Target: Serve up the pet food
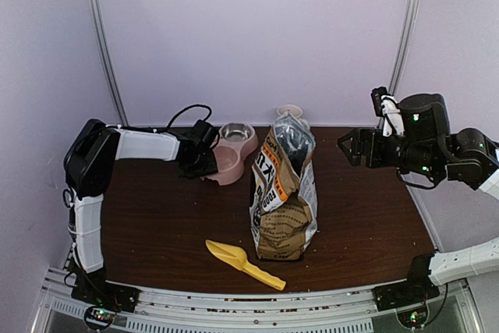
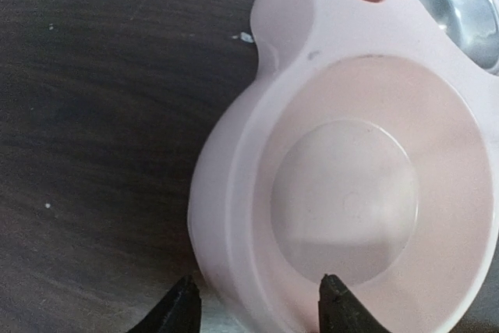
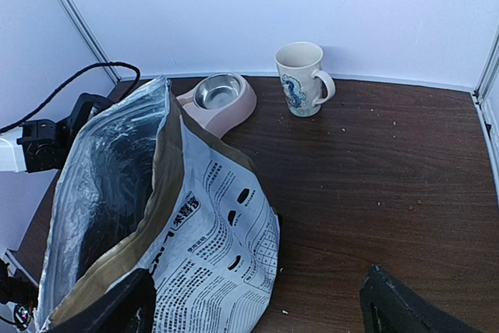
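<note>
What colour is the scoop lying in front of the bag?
Yellow; the scoop shows best in the top external view.

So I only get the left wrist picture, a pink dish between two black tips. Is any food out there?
Observer: An open printed bag stands upright mid-table; its inside is too dark to tell.
Operator: Anything to scoop with?
Observer: A yellow scoop lies flat on the table, on the near side of the bag, with nothing touching it.
Operator: And the other arm?
Observer: The right gripper hangs open and empty, to the right of the bag.
</note>
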